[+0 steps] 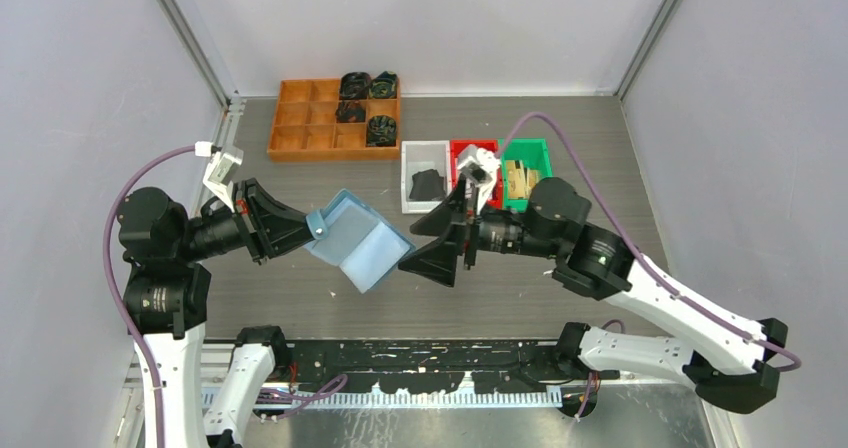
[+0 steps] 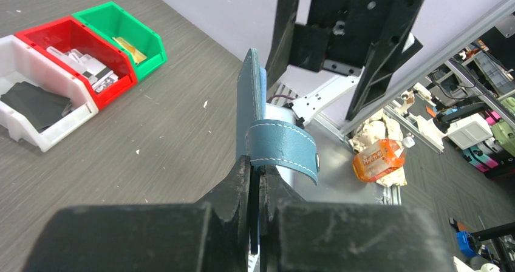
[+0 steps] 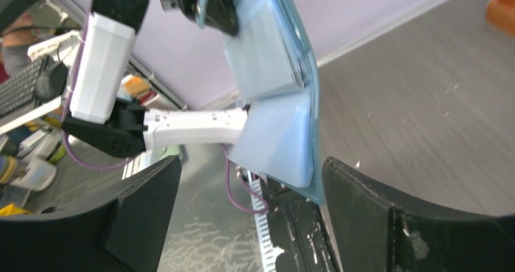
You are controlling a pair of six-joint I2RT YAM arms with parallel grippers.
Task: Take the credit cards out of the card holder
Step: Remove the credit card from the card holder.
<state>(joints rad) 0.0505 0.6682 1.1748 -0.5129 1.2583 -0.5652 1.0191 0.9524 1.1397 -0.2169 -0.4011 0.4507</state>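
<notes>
Pinching the light blue card holder (image 2: 249, 102) at the edge beside its tab loop (image 2: 283, 147), the left gripper (image 2: 255, 173) has its fingers pressed together on the soft material. The holder is held in the air above the grey table (image 1: 560, 128), clear of its surface. Seen from the left wrist it stands edge-on and upright, its long axis running straight out from the fingertips toward the right gripper (image 1: 408, 249).

From above, the holder sits as a tilted diamond between the two grippers, its far corner just at the right gripper's tips. The right wrist view shows its inner face with two paler panels (image 3: 262, 47), seemingly pockets, though the close, blurred view leaves that unsure.

The right gripper's jaws are spread wide, one finger (image 3: 139, 211) on either side of the holder's lower corner, closed on nothing.

The left arm reaches in from the left with its wrist level and aimed right. The right arm bends up from the near right corner, its wrist aimed left to face the other.

Behind them stand a white bin (image 1: 412, 190), a red bin (image 1: 460, 151) and a green bin (image 1: 528, 148) in a row, with an orange tray (image 1: 300, 128) further back on the left.
</notes>
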